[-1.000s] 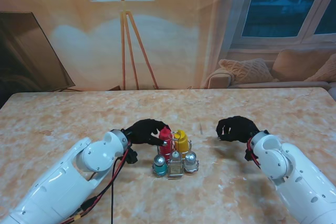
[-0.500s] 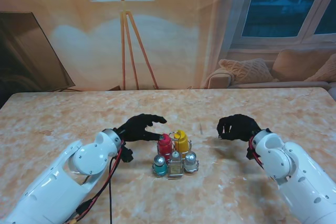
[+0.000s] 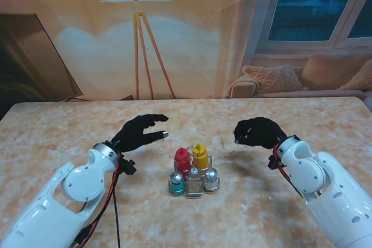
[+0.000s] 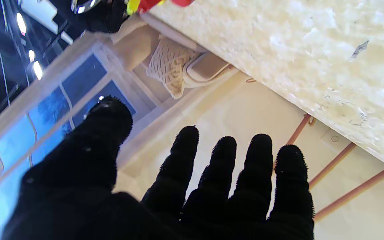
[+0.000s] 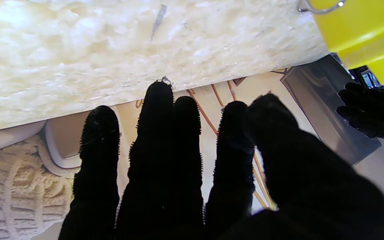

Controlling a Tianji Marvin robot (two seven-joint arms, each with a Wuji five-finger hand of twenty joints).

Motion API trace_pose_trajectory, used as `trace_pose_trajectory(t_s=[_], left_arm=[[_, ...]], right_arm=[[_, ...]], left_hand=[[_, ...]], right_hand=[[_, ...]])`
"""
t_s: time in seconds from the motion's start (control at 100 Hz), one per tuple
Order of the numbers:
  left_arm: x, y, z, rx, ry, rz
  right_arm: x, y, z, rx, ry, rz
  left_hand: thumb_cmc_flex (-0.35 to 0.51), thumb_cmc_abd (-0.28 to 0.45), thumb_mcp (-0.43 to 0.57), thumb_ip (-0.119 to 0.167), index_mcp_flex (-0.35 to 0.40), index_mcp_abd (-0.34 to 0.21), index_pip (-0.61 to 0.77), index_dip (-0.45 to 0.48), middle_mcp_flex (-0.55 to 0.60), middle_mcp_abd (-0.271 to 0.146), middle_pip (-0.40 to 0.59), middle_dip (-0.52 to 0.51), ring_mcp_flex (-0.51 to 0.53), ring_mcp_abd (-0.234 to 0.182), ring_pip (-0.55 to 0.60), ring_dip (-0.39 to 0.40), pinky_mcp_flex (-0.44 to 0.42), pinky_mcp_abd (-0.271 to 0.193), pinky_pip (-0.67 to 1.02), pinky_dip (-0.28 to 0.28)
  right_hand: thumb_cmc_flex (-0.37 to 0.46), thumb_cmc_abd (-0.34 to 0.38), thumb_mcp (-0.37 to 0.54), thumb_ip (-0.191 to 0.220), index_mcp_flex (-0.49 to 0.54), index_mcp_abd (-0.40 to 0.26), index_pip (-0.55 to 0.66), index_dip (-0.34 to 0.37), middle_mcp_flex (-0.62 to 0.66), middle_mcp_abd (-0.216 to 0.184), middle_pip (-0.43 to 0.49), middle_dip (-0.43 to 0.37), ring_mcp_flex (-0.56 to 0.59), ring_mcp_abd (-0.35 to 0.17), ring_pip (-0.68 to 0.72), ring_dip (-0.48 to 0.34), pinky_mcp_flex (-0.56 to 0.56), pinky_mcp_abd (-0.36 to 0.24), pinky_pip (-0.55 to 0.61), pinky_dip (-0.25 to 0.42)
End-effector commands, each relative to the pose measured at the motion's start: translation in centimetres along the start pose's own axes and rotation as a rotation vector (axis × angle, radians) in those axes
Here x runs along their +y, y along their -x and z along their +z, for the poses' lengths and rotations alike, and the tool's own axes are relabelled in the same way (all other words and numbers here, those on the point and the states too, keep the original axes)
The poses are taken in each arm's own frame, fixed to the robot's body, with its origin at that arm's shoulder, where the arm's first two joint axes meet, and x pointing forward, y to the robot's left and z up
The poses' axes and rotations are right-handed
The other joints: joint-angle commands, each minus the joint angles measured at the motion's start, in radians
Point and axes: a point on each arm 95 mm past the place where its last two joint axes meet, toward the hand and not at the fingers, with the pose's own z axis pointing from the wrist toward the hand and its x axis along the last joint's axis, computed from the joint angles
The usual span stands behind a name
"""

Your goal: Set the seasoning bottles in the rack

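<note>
A small wire rack (image 3: 203,188) stands mid-table. In it are a red bottle (image 3: 182,160), a yellow bottle (image 3: 201,156), a teal shaker (image 3: 176,184) and a silver shaker (image 3: 211,176). My left hand (image 3: 141,132) hovers to the rack's left and slightly farther from me, open, fingers spread, holding nothing. My right hand (image 3: 256,132) hangs to the rack's right, loosely curled and empty. The right wrist view shows the yellow bottle (image 5: 362,26) with a wire of the rack beside it. The left wrist view catches only bottle edges (image 4: 152,2) past spread fingers (image 4: 218,173).
The marbled table top (image 3: 302,114) stretches around the rack. Behind the far edge are a floor lamp (image 3: 139,39), a dark screen (image 3: 32,56) and a sofa with cushions (image 3: 273,76).
My left hand drew back to the left, away from the rack. The red bottle stays in the rack. My right hand rose slightly.
</note>
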Motion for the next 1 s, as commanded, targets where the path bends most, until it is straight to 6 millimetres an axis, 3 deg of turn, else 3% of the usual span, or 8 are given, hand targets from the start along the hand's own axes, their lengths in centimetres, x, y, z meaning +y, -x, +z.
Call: trace_pose_trajectory(t_s=[0.0, 0.07, 0.13, 0.15, 0.17, 0.36, 0.6, 0.99], left_arm=[[0.3, 0.1, -0.4, -0.014, -0.015, -0.035], [0.2, 0.5, -0.6, -0.022, -0.048, -0.039], [0.3, 0.9, -0.8, -0.032, -0.074, -0.022], [0.3, 1.1, -0.8, -0.035, -0.082, -0.009], [0.4, 1.3, -0.8, -0.039, -0.09, 0.008], [1.3, 3.2, -1.1, -0.071, -0.151, 0.175], [2.2, 4.5, -1.3, -0.107, -0.171, 0.198], [2.2, 4.6, -1.1, -0.124, -0.165, 0.203]], right_arm=[[-0.1, -1.1, 0.6, 0.027, -0.014, 0.015], [-0.2, -1.4, 0.9, 0.032, -0.021, 0.051], [-0.4, -1.6, 1.2, 0.034, -0.025, 0.08], [-0.5, -1.7, 1.3, 0.035, -0.025, 0.088], [-0.6, -1.7, 1.4, 0.037, -0.025, 0.096], [-1.6, -1.9, 2.3, 0.036, 0.024, 0.189], [-3.0, -1.7, 2.8, 0.025, 0.033, 0.239], [-2.8, -2.0, 2.3, 0.056, 0.03, 0.241]], left_hand=[[0.04, 0.046, -0.062, 0.042, -0.008, 0.023, -0.033, 0.004, 0.005, -0.017, -0.001, -0.004, 0.024, -0.011, -0.008, -0.033, 0.006, -0.041, -0.007, -0.028], [0.111, 0.084, -0.14, 0.056, 0.004, 0.045, -0.036, 0.0, 0.025, -0.023, 0.013, -0.01, 0.04, -0.017, -0.004, -0.043, 0.013, -0.053, 0.017, -0.067], [0.137, 0.115, -0.142, 0.06, 0.009, 0.052, -0.036, 0.0, 0.034, -0.026, 0.018, -0.011, 0.048, -0.018, -0.004, -0.045, 0.017, -0.059, 0.022, -0.072], [0.194, 0.142, -0.235, 0.069, 0.014, 0.052, -0.04, -0.003, 0.038, -0.029, 0.025, -0.02, 0.053, -0.02, -0.004, -0.052, 0.017, -0.059, 0.036, -0.09], [0.211, 0.153, -0.256, 0.072, 0.015, 0.052, -0.04, -0.003, 0.041, -0.03, 0.028, -0.021, 0.056, -0.021, -0.004, -0.053, 0.019, -0.06, 0.04, -0.095], [0.238, 0.175, -0.267, 0.077, 0.03, 0.049, -0.035, -0.004, 0.063, -0.037, 0.036, -0.025, 0.083, -0.03, -0.008, -0.063, 0.033, -0.063, 0.056, -0.095], [0.246, 0.18, -0.29, 0.077, 0.053, 0.039, -0.024, -0.002, 0.095, -0.044, 0.048, -0.032, 0.113, -0.031, -0.006, -0.072, 0.047, -0.062, 0.072, -0.098], [0.263, 0.19, -0.327, 0.079, 0.067, 0.035, -0.014, 0.003, 0.109, -0.05, 0.055, -0.029, 0.119, -0.027, 0.004, -0.065, 0.046, -0.059, 0.081, -0.106]], right_hand=[[0.025, 0.053, -0.031, 0.024, -0.007, 0.024, -0.018, -0.034, 0.003, 0.017, -0.045, -0.051, -0.024, 0.016, -0.06, -0.048, -0.021, -0.019, -0.021, -0.032], [0.047, 0.104, -0.08, 0.034, -0.018, 0.053, -0.035, -0.062, 0.0, 0.034, -0.085, -0.086, -0.04, 0.035, -0.103, -0.082, -0.035, -0.018, -0.036, -0.054], [0.055, 0.144, -0.121, 0.042, -0.03, 0.076, -0.049, -0.081, -0.005, 0.048, -0.11, -0.105, -0.054, 0.046, -0.127, -0.106, -0.047, -0.018, -0.042, -0.072], [0.051, 0.153, -0.127, 0.042, -0.034, 0.08, -0.053, -0.084, -0.009, 0.05, -0.114, -0.107, -0.059, 0.049, -0.131, -0.109, -0.049, -0.018, -0.044, -0.073], [0.052, 0.161, -0.146, 0.044, -0.04, 0.085, -0.06, -0.091, -0.009, 0.054, -0.127, -0.116, -0.061, 0.051, -0.142, -0.119, -0.052, -0.018, -0.047, -0.08], [0.013, 0.228, -0.216, 0.068, -0.073, 0.146, -0.169, -0.091, -0.045, 0.078, -0.173, -0.145, -0.103, 0.072, -0.189, -0.172, -0.085, -0.018, -0.063, -0.118], [0.021, 0.229, -0.239, 0.078, -0.068, 0.154, -0.188, -0.074, -0.048, 0.084, -0.179, -0.154, -0.102, 0.077, -0.192, -0.184, -0.084, -0.015, -0.055, -0.128], [0.031, 0.214, -0.238, 0.082, -0.066, 0.138, -0.175, -0.048, -0.04, 0.072, -0.151, -0.139, -0.086, 0.069, -0.16, -0.168, -0.08, -0.01, -0.039, -0.131]])
